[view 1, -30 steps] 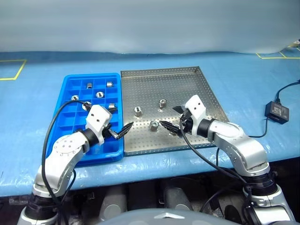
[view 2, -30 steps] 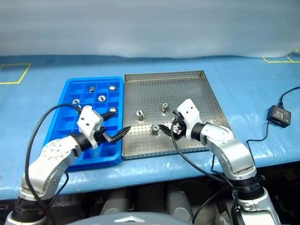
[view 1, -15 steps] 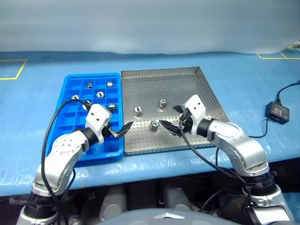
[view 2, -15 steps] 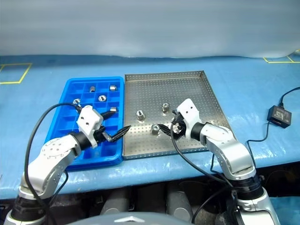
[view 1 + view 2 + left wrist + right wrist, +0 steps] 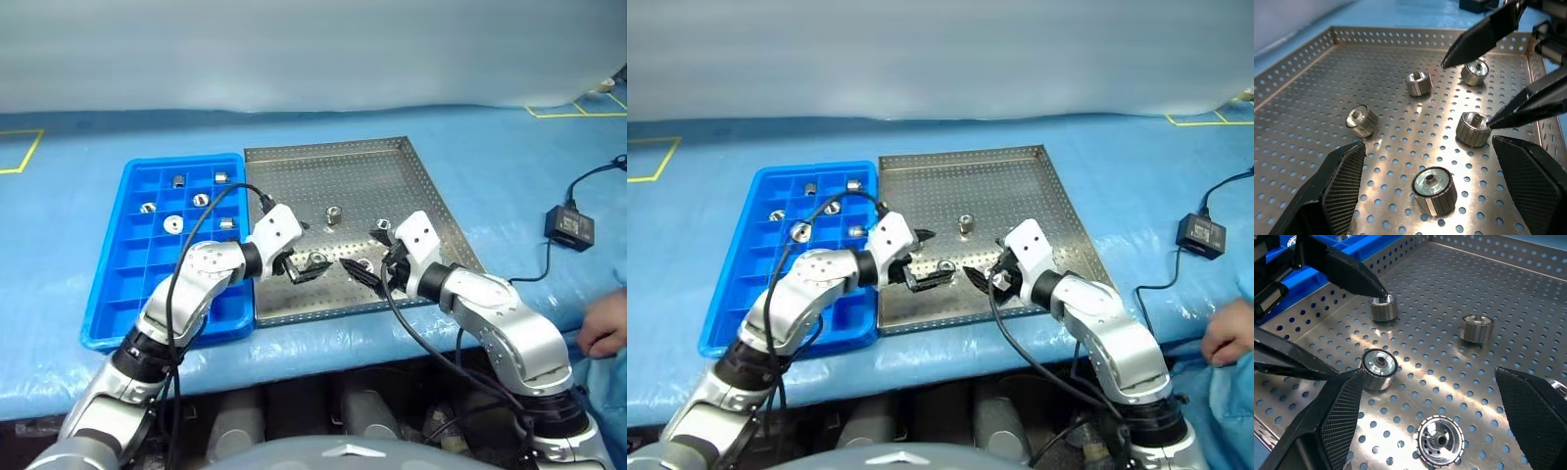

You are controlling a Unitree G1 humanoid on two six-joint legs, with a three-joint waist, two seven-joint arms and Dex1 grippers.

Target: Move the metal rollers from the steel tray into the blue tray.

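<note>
Left gripper [image 5: 924,257] is seen over the near part of the steel tray [image 5: 392,166], jaws spread wide and nothing held. In the left wrist view one of the metal rollers [image 5: 1434,184] lies on the perforated floor between the two black fingers, apart from both. Right gripper [image 5: 986,258] is also held wide and empty, low over the same tray and pointing toward the left one, with another roller [image 5: 1379,367] just beside one fingertip. Five rollers are counted on the steel tray in the left wrist view: the one between the left fingers, one near the right gripper's tip [image 5: 1473,129], one upright to the left and two farther back [image 5: 1418,83] [image 5: 1475,72]. In the blue tray [image 5: 137,269], just beside the steel tray on the robot's left, about six rollers appear to be lodged one to a compartment in the far rows [image 5: 173,223]; they are small in the head views, so the count is not certain. The near rows are seen bare. The task is judged roughly half done: five pieces are yet to be lifted across, and the roller between the left fingers looks the likeliest next pick.
</note>
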